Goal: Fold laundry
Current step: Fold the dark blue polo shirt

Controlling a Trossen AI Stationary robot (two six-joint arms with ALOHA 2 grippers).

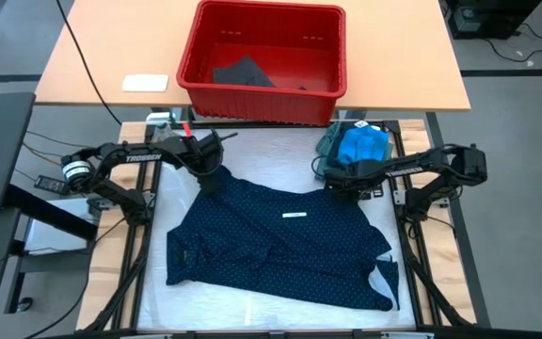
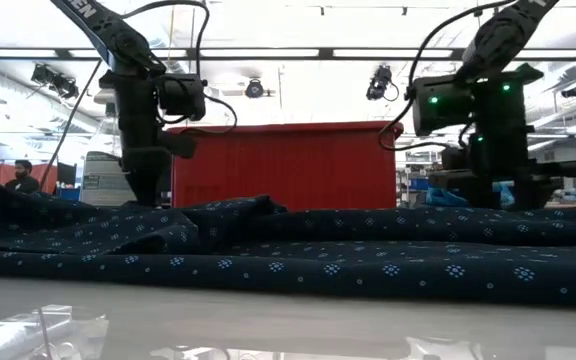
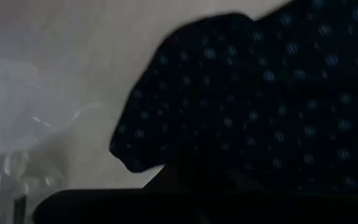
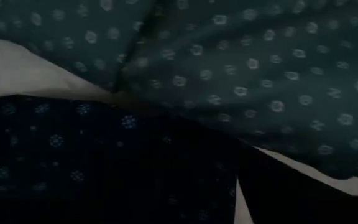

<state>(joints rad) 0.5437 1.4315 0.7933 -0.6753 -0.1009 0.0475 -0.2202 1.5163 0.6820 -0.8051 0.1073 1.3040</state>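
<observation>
The setting is a robotics laboratory or open industrial workspace. Indicators in the low view: long rows of ceiling strip lights (image 2: 268, 52), exposed overhead fittings, and equipment racks and shelving in the background, with a person (image 2: 23, 176) seated far off. Indicators in the high view: two arms mounted on an aluminium-profile frame (image 1: 420, 247) around a white tabletop (image 1: 205, 306), loose cables (image 1: 83, 66) trailing across a grey floor (image 1: 506, 141), a wooden desk (image 1: 403, 66) behind the frame carrying a red plastic bin (image 1: 262, 89).
</observation>
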